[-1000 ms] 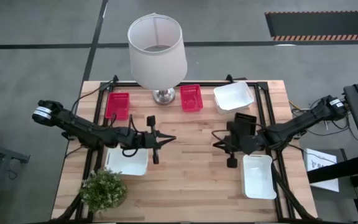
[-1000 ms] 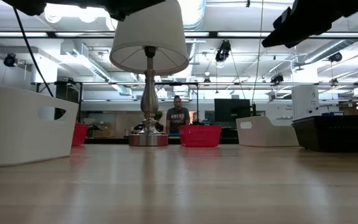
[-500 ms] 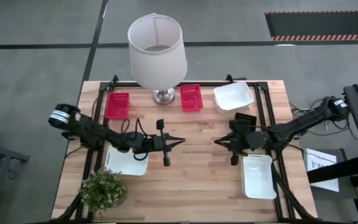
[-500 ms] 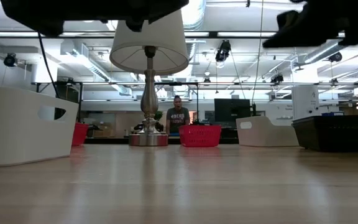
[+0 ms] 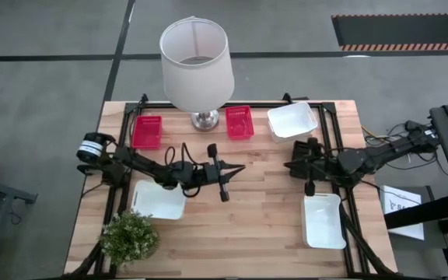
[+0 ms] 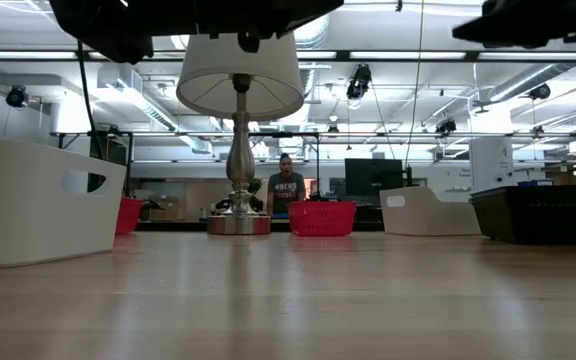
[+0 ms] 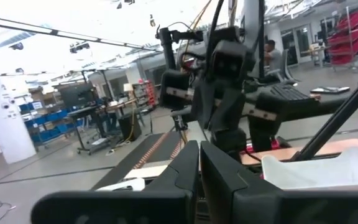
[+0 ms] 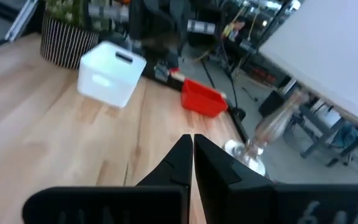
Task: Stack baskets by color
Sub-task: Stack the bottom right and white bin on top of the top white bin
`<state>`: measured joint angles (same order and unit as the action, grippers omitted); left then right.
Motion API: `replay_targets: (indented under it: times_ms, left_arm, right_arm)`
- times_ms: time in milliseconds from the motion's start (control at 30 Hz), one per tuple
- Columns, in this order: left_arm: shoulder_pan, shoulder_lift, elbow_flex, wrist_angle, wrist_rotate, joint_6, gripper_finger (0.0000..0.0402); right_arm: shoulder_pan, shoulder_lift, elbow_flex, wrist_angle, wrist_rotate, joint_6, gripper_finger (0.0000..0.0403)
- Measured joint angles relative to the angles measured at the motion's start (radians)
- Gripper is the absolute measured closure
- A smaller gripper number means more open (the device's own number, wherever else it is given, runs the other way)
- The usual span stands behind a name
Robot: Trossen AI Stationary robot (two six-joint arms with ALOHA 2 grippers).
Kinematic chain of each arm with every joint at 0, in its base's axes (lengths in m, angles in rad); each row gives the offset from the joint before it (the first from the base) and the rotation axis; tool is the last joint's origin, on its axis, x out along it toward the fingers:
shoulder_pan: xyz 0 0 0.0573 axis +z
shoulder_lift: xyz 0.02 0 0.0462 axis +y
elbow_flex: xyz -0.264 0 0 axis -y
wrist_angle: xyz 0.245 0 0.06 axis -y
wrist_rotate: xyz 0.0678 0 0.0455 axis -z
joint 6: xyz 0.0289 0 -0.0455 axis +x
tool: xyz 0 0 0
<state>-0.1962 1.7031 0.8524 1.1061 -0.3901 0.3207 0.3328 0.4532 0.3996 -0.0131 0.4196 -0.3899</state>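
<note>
The baskets lay scattered on the table [image 5: 247,233]: two red baskets [image 5: 239,122] beside the lamp [image 5: 197,62], white baskets [image 5: 322,220] toward the edges. Thin, stiff plastic, they looked light; a rim wall seemed the best hold. Both the left pincer [image 5: 238,167] and the right pincer [image 5: 289,166] hung pressed together, empty.

red baskets [image 5: 147,131], white baskets [image 5: 323,220]; white lampshade [image 5: 196,64]
</note>
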Motion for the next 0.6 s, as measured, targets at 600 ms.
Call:
replay_targets:
  times_ms: [600]
  left_arm:
    - [-0.027, 0.011, -0.002, -0.074, 0.000, -0.080, 0.0401]
  right_arm:
    - [0.000, -0.040, 0.105, -0.176, 0.160, 0.352, 0.0317]
